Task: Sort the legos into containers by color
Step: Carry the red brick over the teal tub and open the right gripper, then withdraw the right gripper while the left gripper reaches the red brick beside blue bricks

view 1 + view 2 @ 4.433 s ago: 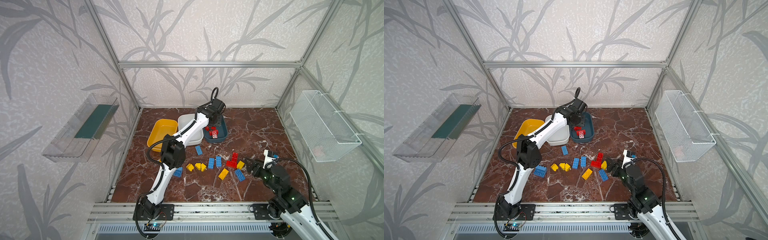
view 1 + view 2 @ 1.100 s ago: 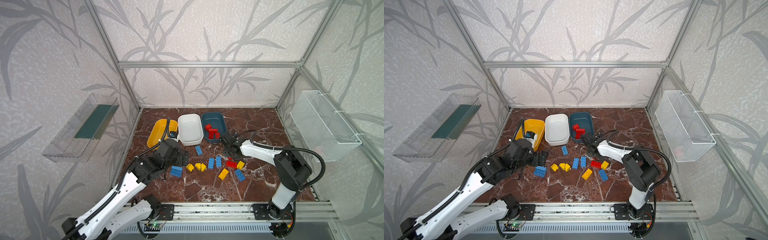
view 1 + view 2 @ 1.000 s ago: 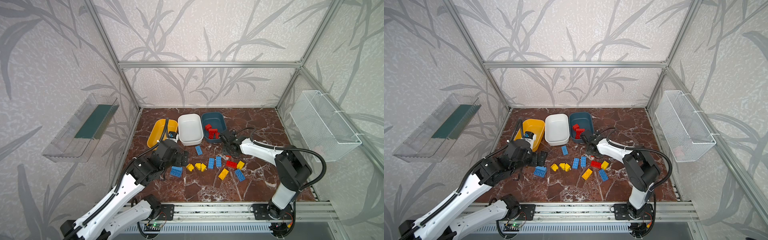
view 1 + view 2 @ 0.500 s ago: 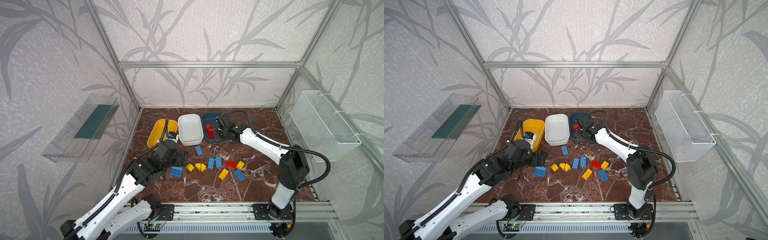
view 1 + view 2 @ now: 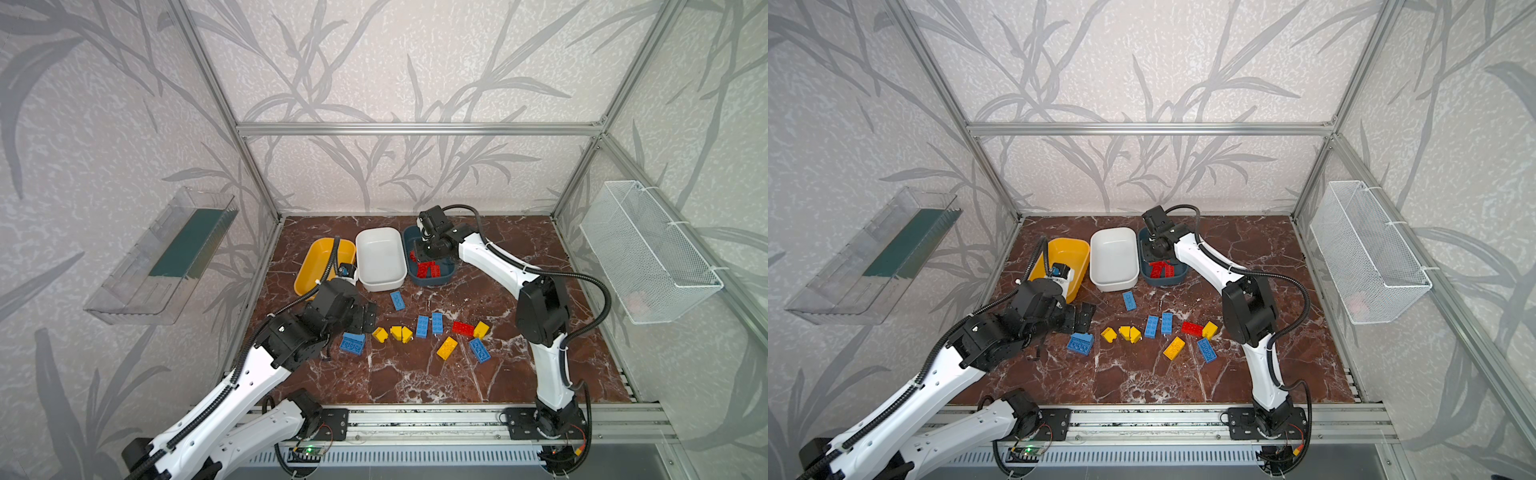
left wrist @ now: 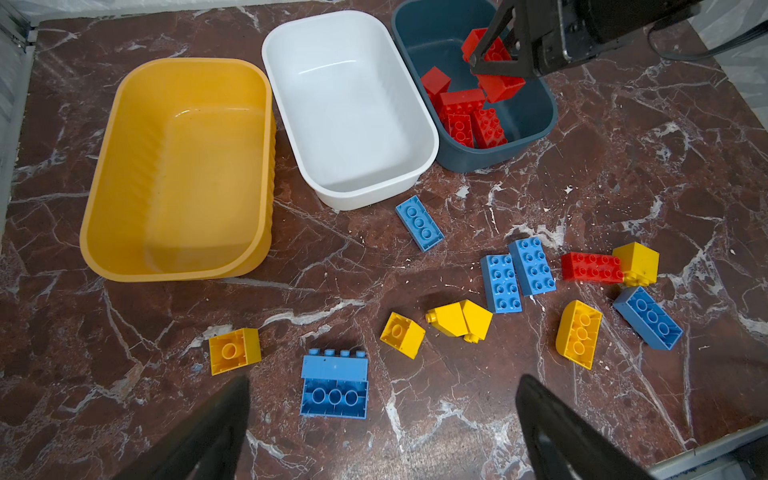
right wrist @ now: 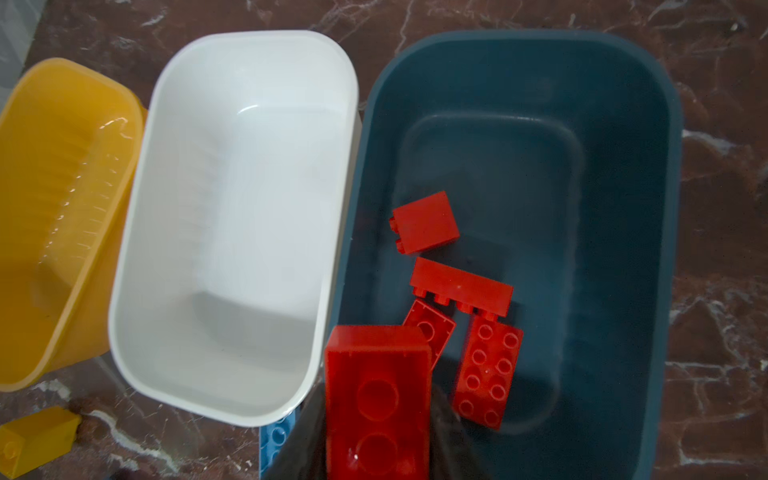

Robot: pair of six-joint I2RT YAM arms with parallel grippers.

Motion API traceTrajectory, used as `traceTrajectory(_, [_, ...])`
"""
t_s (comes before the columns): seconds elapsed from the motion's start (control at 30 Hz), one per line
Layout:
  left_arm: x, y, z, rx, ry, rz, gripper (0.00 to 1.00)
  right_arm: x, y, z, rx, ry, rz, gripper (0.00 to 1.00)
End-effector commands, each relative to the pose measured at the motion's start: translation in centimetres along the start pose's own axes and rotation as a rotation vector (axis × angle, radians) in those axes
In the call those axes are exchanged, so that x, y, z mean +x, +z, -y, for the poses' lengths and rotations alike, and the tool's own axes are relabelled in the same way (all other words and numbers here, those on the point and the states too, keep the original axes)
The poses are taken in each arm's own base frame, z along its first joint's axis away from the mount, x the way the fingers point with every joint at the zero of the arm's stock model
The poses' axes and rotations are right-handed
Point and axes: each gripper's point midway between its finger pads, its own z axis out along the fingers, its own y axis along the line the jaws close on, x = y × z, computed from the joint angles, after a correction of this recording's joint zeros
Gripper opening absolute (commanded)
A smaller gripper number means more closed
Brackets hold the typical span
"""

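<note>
Pinching a red brick (image 7: 376,399) in your right gripper (image 6: 496,68) over the dark blue tub (image 5: 432,281), upper middle in both top views, you risk dropping it onto the rim beside the white tub (image 5: 382,284) if you release this close; left gripper (image 6: 384,378) hangs spread, empty.
</note>
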Motion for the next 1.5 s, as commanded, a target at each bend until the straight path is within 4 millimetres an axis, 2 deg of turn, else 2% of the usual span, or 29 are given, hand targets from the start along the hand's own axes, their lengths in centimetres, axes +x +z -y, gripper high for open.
traceTrajectory(0.0, [0.3, 0.3, -0.2, -0.008, 0.025, -0.013, 0.99, -0.4, 0.1, 0.3, -0.028, 0.037, -0.024, 0.35])
traceTrajectory(0.23, [0.5, 0.7, -0.1, -0.009, 0.038, -0.028, 0.99, -1.0, 0.1, 1.1, -0.031, 0.051, -0.012, 0.61])
traceTrajectory(0.37, [0.9, 1.2, 0.0, -0.013, 0.046, -0.054, 0.99, -1.5, -1.3, 0.9, -0.038, 0.042, 0.020, 0.66])
traceTrajectory(0.53, [1.6, 1.9, 0.9, 0.026, 0.061, -0.098, 0.99, -1.5, -5.0, 0.8, -0.078, 0.036, 0.099, 0.67])
traceTrajectory(0.77, [1.9, 3.4, 2.9, 0.082, 0.085, -0.164, 0.99, 3.0, -10.1, 1.7, -0.225, 0.098, 0.171, 0.70])
traceTrajectory(0.93, [1.8, 4.4, 3.5, 0.021, 0.145, -0.235, 0.99, 6.5, -12.9, 3.9, -0.276, 0.147, 0.253, 0.81])
traceTrajectory(1.1, [1.6, 5.3, 7.1, 0.101, 0.230, -0.251, 0.96, 9.4, -14.8, 7.6, -0.320, 0.271, 0.339, 0.83])
traceTrajectory(1.13, [1.6, 5.6, 7.7, 0.113, 0.255, -0.253, 0.95, 9.4, -15.4, 8.0, -0.330, 0.287, 0.364, 0.84])
traceTrajectory(1.27, [2.1, 7.5, 10.7, 0.198, 0.345, -0.279, 0.92, 11.3, -16.4, 10.4, -0.360, 0.411, 0.412, 0.84])
traceTrajectory(1.47, [4.3, 10.8, 16.2, 0.352, 0.537, -0.322, 0.90, 13.2, -18.0, 11.3, -0.470, 0.555, 0.513, 0.85])
